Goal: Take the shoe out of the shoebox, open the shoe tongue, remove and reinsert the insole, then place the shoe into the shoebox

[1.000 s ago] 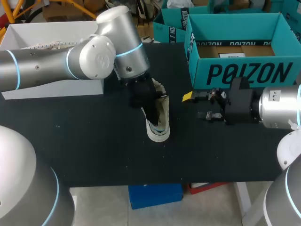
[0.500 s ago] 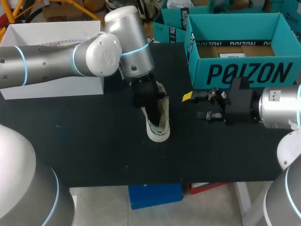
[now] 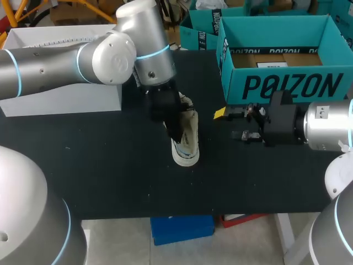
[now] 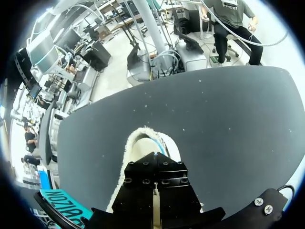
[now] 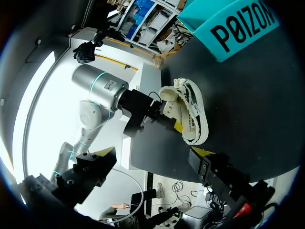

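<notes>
White box [image 3: 60,83] sits far left on the black table [image 3: 110,171]; not part of the job. The left arm comes in over it. The left gripper [image 3: 172,122] is pushed down into the mouth of the shoe [image 3: 186,146]. The shoe hides the tips from above and the wrist view shows only the black gripper body, so I can't tell if it's closed on something thin or on nothing.

The shoe is out of the box, near the table's middle, sole down, heel toward the near edge. It sits left of the shoebox [image 3: 281,83] and apart from it.

The right gripper [image 3: 229,125] hangs just right of the shoe, not touching. It's spread open with nothing in it.

The teal shoebox is far right, open on top, no shoe in it.

Step, as a judgement: tongue-opening or insole pull. Which one isn't clear, since no insole shows outside the shoe.

The next move likely needs the shoe held down, because a light shoe may lift with the left gripper. The idle right gripper would have to come down to pin the side or toe while the left draws upward.
</notes>
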Controlling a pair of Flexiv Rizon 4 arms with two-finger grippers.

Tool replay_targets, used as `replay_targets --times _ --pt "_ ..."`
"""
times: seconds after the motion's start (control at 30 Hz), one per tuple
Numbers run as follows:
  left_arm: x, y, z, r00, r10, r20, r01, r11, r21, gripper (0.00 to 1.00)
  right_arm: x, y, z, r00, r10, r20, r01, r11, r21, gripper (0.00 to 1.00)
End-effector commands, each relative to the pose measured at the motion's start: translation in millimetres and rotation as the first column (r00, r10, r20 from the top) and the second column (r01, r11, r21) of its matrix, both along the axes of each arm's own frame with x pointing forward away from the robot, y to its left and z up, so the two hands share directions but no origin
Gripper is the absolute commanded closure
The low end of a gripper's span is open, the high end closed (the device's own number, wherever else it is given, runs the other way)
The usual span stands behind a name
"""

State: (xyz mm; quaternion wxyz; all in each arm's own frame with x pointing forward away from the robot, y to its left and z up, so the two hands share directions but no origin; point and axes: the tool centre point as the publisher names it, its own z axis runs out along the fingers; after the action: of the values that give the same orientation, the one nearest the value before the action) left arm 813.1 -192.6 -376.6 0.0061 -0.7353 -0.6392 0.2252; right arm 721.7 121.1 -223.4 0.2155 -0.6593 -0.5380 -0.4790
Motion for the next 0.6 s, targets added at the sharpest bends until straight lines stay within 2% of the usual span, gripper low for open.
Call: replay_targets --times 0.03,0.27,0.6 --pt "-3.7 -1.3 -3.2 0.999 0.001 0.05 -0.002 1.0 0.015 1.0 0.2 1.0 0.1 1.0 -0.002 -0.001 0.002 1.0 -0.002 0.0" --pt "-7.7 -5.1 -13.8 0.996 0.027 0.08 -0.029 0.999 0.023 1.0 0.2 1.0 0.1 1.0 -0.002 -0.001 0.002 1.0 -0.002 0.0" --pt "-13.1 -6.7 -31.8 0.992 -0.002 0.127 -0.011 0.995 0.097 1.0 0.2 1.0 0.1 1.0 -0.002 -0.001 0.002 1.0 -0.002 0.0"
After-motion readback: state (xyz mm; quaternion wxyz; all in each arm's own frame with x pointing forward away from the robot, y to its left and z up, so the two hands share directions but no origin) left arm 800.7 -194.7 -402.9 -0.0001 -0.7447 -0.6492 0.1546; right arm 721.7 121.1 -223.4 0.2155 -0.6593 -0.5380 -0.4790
